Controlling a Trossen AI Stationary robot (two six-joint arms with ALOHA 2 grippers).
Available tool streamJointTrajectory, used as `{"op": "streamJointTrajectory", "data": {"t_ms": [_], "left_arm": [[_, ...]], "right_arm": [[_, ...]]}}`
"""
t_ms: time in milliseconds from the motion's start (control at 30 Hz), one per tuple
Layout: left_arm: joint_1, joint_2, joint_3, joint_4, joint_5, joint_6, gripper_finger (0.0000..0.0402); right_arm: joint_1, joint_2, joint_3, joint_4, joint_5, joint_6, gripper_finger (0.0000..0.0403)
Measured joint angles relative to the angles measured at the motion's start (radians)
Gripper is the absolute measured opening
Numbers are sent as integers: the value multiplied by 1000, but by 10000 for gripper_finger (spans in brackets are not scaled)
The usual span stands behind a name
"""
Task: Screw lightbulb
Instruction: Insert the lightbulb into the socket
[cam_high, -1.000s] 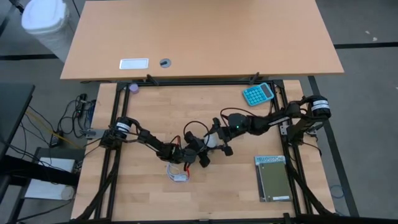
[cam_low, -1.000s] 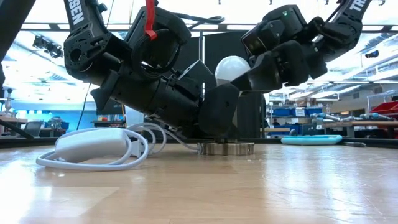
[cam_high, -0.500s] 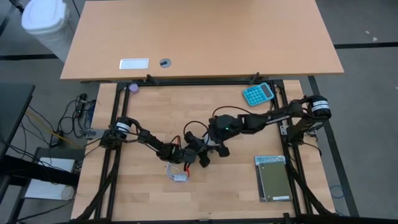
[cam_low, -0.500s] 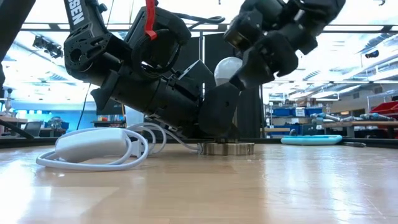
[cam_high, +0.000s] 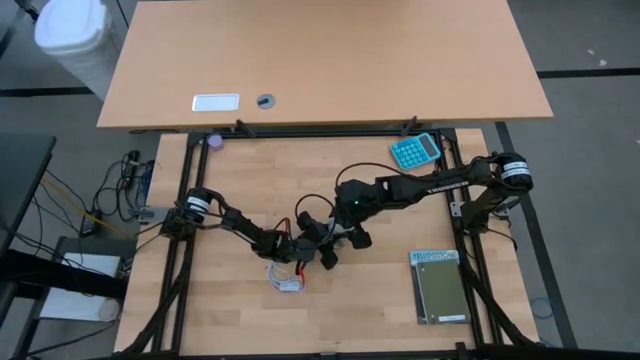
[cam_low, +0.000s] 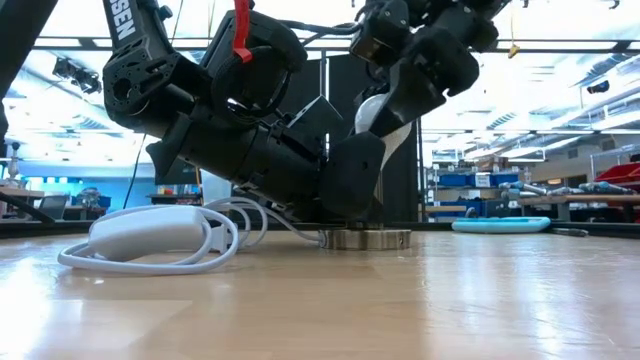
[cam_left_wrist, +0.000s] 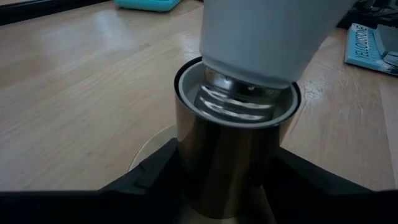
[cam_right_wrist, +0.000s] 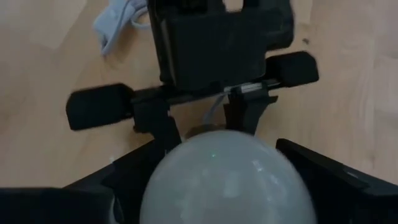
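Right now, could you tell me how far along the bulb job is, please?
Done: the bulb has its screw base entered in the socket, which the left gripper clamps. In hand: the right gripper grips the bulb's globe from above. Left: threads show above the socket rim and the bulb looks tilted, so it likely needs more turning before release.

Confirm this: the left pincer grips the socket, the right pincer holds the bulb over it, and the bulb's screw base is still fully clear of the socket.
Not quite. The left wrist view shows the bulb's threaded base already inside the socket's rim, not clear of it. The rest stands: the left pincer grips the socket, and the right pincer holds the bulb over it.
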Motion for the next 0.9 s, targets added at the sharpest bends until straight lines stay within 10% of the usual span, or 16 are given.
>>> {"op": "streamJointTrajectory", "data": {"t_ms": [900], "left_arm": [[0,0,0,5,0,-1,206]], "right_arm": [[12,45,114,-207,29,-188,308]]}}
